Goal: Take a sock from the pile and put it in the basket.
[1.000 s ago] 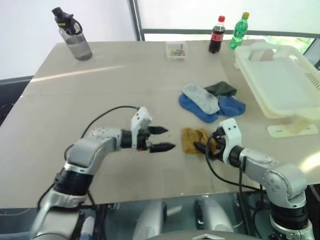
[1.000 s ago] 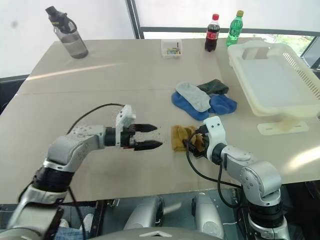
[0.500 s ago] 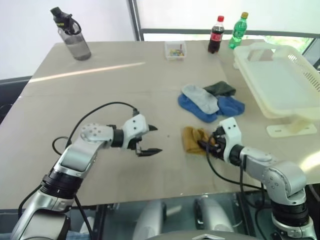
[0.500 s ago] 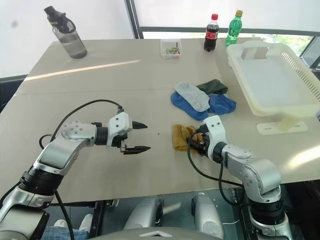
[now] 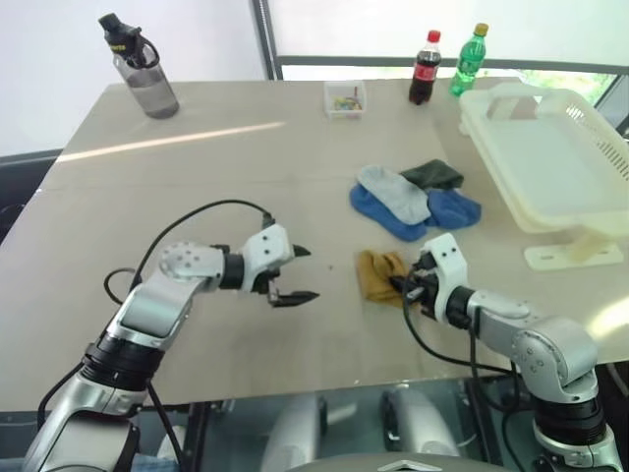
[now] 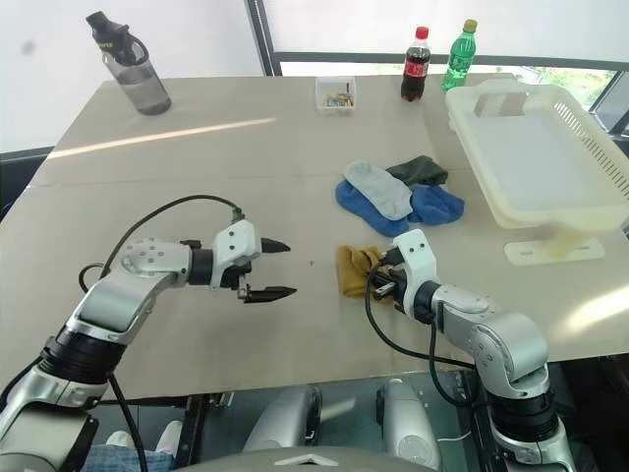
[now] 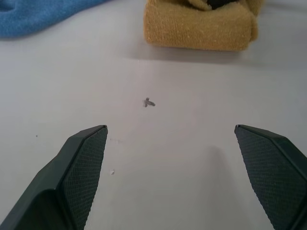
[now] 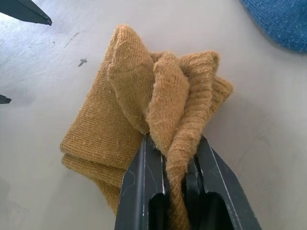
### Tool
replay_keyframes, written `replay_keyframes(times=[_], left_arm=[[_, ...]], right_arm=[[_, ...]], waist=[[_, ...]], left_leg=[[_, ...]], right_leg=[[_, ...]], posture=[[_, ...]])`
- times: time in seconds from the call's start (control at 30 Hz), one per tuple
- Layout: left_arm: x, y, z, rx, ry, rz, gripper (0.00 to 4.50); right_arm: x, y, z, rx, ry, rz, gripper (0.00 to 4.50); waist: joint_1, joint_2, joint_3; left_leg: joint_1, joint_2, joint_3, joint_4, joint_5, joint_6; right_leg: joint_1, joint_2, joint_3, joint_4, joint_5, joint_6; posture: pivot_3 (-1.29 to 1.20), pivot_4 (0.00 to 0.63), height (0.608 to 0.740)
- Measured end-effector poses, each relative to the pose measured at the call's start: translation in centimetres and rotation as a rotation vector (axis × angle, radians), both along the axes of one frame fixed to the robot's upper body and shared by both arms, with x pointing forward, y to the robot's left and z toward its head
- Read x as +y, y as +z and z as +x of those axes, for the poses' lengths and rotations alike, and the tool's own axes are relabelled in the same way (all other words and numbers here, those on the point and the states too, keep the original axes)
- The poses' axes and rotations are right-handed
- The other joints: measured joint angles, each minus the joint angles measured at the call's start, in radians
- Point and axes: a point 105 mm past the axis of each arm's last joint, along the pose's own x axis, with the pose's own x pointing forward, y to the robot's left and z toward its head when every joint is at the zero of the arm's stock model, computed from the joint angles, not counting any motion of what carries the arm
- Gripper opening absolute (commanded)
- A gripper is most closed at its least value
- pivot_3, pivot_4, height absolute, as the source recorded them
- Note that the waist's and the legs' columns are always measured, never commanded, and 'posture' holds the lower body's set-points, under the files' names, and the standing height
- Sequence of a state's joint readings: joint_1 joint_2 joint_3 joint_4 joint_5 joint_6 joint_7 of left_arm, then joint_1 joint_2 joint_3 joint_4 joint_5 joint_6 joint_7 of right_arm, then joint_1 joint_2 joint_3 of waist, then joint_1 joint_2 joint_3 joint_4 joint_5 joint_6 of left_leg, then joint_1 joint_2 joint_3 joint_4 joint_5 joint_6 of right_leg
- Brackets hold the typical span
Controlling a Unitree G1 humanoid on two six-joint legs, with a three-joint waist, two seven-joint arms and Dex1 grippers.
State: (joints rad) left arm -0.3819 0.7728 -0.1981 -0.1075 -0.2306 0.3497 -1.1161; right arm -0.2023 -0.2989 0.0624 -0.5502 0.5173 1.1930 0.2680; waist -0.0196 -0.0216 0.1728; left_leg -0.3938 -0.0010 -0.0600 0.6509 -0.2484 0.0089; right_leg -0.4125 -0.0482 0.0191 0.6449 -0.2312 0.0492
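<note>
A mustard yellow sock lies on the table near the front, a little apart from the pile of blue, light grey and dark green socks. My right gripper is shut on the sock's right edge, pinching folds of it between its fingers. To the left of the sock, my left gripper hovers open over bare table with nothing between its fingers. The cream-white basket stands at the right edge of the table.
A grey water bottle stands at the back left. At the back of the table are a small clear box, a cola bottle and a green bottle. The table's front edge runs just below both arms.
My right gripper has closed on the mustard yellow sock. The left gripper has rolled at the wrist and drawn back a little to the left, staying open.
</note>
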Motion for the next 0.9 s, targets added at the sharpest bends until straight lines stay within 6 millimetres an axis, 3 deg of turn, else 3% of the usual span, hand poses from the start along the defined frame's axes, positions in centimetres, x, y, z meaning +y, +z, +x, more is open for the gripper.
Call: replay_keyframes(times=[0.43, 0.63, 0.77, 0.87, 0.9], left_arm=[[-1.0, 0.6, 0.2, -0.022, -0.001, -0.04, 4.5], [-2.8, 2.0, 1.3, -0.071, 0.025, -0.114, 4.5], [-3.3, 2.5, 1.8, -0.088, 0.039, -0.142, 4.5], [-4.6, 4.3, 2.6, -0.138, 0.057, -0.225, 4.5], [-5.0, 4.9, 2.8, -0.153, 0.058, -0.245, 4.5]], right_arm=[[-1.4, 1.2, 1.2, -0.067, 0.063, -0.05, 0.03], [-4.2, 5.6, 3.7, -0.193, 0.008, -0.054, 0.03], [-5.4, 7.1, 4.0, -0.212, -0.001, -0.055, 0.03], [-8.1, 10.6, 5.5, -0.242, -0.064, -0.008, 0.03], [-9.7, 12.8, 6.2, -0.286, -0.109, 0.011, 0.03]], waist=[[0.004, 0.002, 0.003], [0.006, 0.003, 0.004], [0.006, 0.003, 0.005], [0.007, 0.005, 0.008], [0.007, 0.005, 0.008]], left_leg=[[-0.002, -0.001, 0.002, 0.002, 0.0, 0.0], [-0.004, -0.004, 0.001, 0.002, 0.0, 0.0], [-0.005, -0.005, 0.001, 0.002, 0.0, 0.0], [-0.005, -0.007, 0.002, 0.003, 0.0, 0.0], [-0.005, -0.007, 0.002, 0.003, 0.0, 0.0]], right_leg=[[0.0, 0.0, -0.001, 0.0, 0.0, 0.0], [-0.001, -0.001, -0.002, 0.0, 0.0, 0.0], [-0.001, -0.001, -0.002, 0.0, 0.0, 0.0], [-0.001, -0.003, -0.002, 0.0, 0.001, 0.0], [0.0, -0.003, -0.002, 0.0, 0.001, 0.0]], posture=[[0.0, 0.15, 0.74], [0.0, 0.15, 0.74], [0.0, 0.15, 0.74], [0.0, 0.15, 0.74], [0.0, 0.15, 0.74]])
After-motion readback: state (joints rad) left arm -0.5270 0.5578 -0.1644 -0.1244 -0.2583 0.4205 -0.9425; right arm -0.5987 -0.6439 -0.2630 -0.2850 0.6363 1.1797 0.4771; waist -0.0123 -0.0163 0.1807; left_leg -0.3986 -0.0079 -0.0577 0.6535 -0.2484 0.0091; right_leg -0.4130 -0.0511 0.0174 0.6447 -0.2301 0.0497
